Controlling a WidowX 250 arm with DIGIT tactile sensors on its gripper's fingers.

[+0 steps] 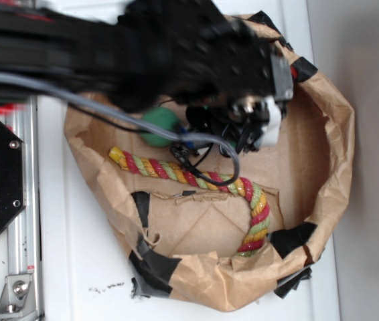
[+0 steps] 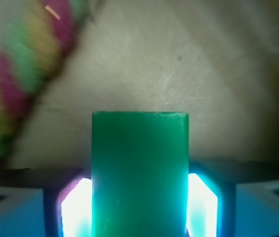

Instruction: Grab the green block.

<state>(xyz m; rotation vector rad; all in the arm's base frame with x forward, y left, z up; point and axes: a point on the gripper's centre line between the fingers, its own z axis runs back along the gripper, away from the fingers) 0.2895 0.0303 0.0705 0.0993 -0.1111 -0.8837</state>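
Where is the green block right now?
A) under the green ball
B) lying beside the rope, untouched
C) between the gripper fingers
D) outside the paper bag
C: the wrist view shows the green block standing between the two fingers of the gripper, one close on each side.

The green block (image 2: pixel 139 173) is seen upright between the two pads of the pincer (image 2: pixel 139 207), flanked closely on both sides. A blurred multicoloured rope (image 2: pixel 21 84) is seen upper left, over brown paper (image 2: pixel 189 64).
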